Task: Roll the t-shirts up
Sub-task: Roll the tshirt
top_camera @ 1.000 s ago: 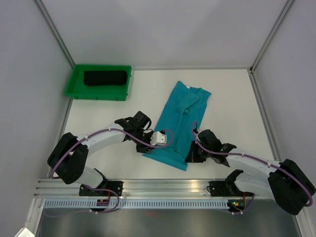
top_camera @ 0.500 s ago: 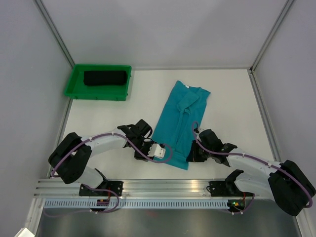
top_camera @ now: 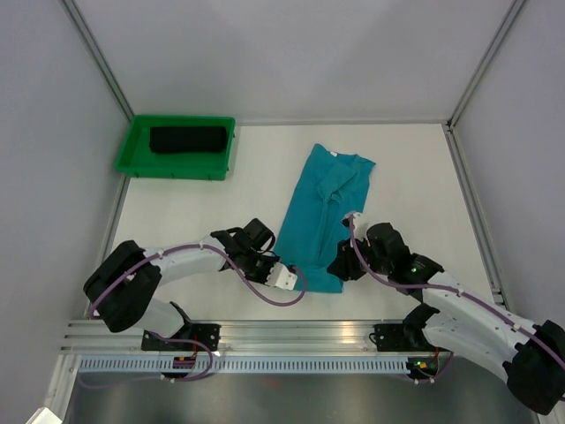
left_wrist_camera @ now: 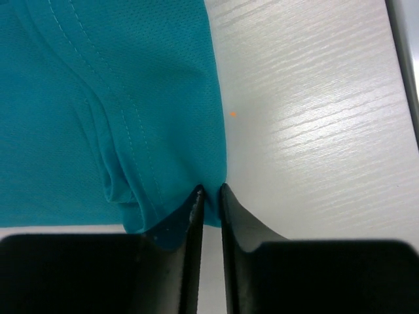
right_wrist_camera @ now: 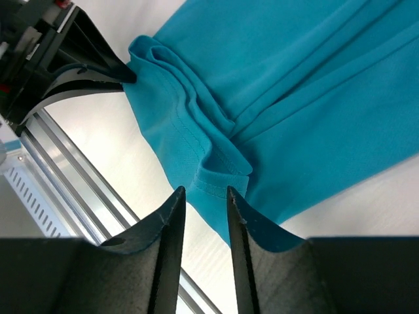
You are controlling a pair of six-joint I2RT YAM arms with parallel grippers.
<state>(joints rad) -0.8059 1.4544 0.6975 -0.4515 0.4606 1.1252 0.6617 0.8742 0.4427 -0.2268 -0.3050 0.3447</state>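
The t-shirt [top_camera: 322, 208], a soft teal knit with stitched hems, lies folded into a long strip at the middle of the white, faintly grained worktop [top_camera: 415, 177], neck toward 1 o'clock, hem toward 6. The hem is bunched into loose folds. The left claw [left_wrist_camera: 209, 196] is pinched together on the hem's 7 o'clock corner. The right claw [right_wrist_camera: 204, 193] stands slightly apart over the rumpled hem; whether it grips is unclear. At 10 o'clock sits a glossy green tray [top_camera: 132, 155] holding a dark roll [top_camera: 187, 140]. Plain grey walls [top_camera: 291, 53] enclose the space.
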